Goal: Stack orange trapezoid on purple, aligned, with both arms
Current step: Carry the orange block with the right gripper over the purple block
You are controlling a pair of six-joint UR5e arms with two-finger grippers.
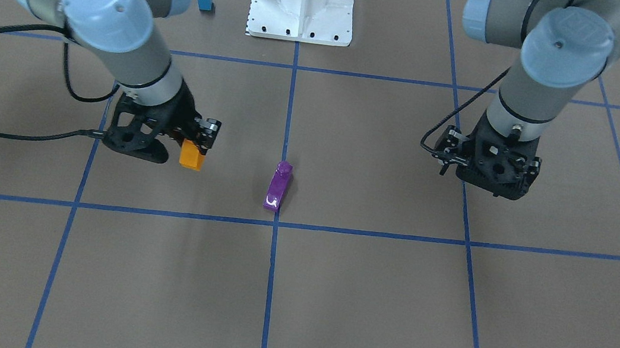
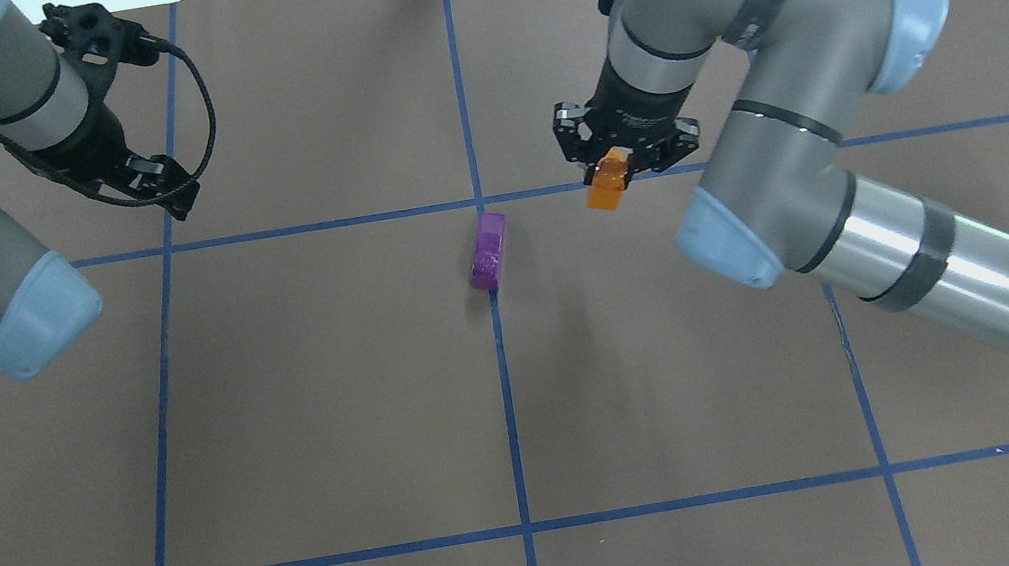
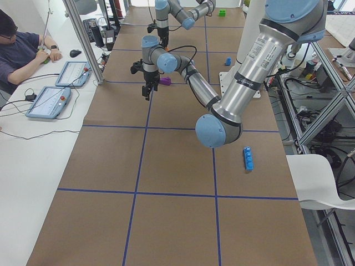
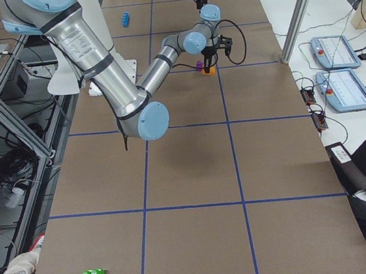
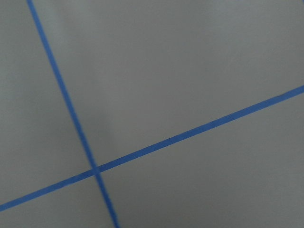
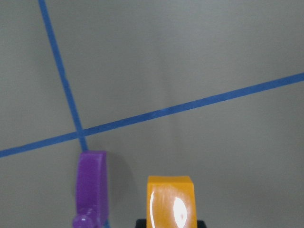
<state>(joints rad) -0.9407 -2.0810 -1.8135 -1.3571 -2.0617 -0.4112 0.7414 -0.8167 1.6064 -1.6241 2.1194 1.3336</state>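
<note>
One orange trapezoid (image 2: 606, 187) in right claw (image 2: 614, 163)

Trapezoid (image 2: 607, 184): in right gripper (image 2: 616, 166), near base brick (image 2: 488, 249), on its right.
Base brick: on table (image 2: 331, 402), between right gripper and left gripper (image 2: 180, 199).

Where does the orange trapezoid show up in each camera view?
Front-facing: orange trapezoid left of centre, in the right gripper.
Overhead: right of centre.
Exterior left: cannot make it out.
Exterior right: upper centre.
Left wrist: absent.
Right wrist: bottom centre.
Landmark: the purple brick lying close beside it.
</note>
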